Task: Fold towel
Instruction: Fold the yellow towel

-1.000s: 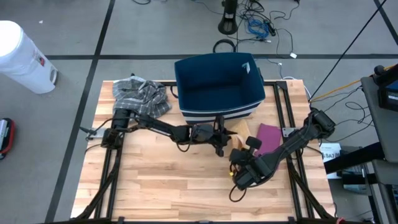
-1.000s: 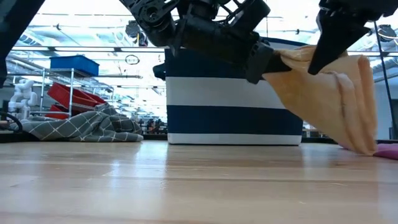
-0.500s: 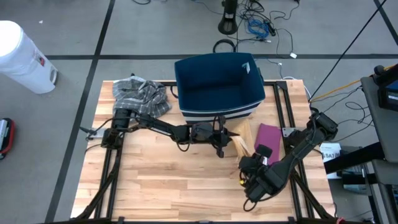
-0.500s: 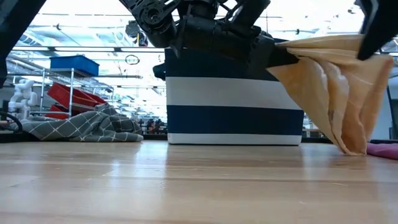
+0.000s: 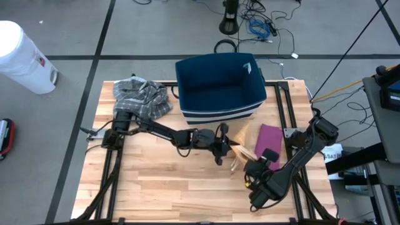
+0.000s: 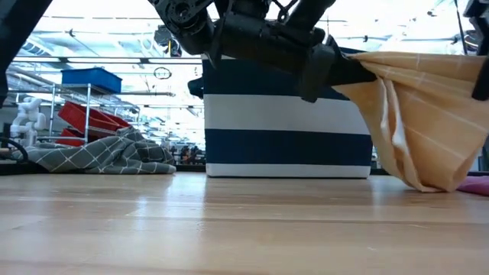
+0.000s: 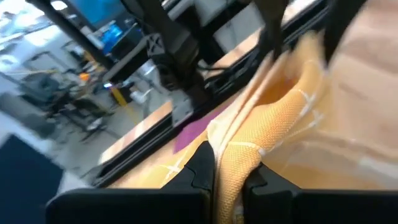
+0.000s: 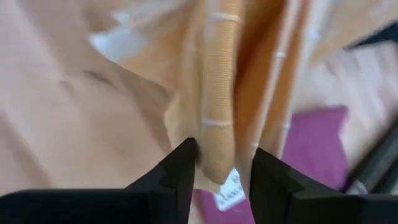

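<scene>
Surroundings: a navy bin [image 5: 219,86] with white stripes stands at the middle of the bench's far edge, directly behind the work area and close to the raised cloth; in the low view its striped wall [image 6: 283,126] fills the background behind the left arm. A grey checked cloth [image 5: 141,95] lies bunched at the far-left corner of the bench [image 5: 162,181], well apart from the action. A magenta cloth [image 5: 267,139] lies flat near the right edge, just beside the right arm, with the towel's hanging end reaching down close to it in the low view.

Towel: the tan towel [image 5: 242,145] with thin pale lines is held up off the bench right of centre, between the two grippers. The left gripper [image 5: 226,145] reaches in from the left edge and is clenched on one end of the towel; the left wrist view shows the fabric [image 7: 249,146] pinched between its fingers. The right gripper [image 5: 250,167] sits on the near-right side, its fingers straddling a bunched fold [image 8: 217,106] with a visible gap on either side; whether it grips the fold cannot be told.

Orientation: the towel's long axis runs roughly from the left gripper toward the bench's right edge, its top edge near level and taut, the loose part [image 6: 428,122] draping down in folds to the bench surface.
</scene>
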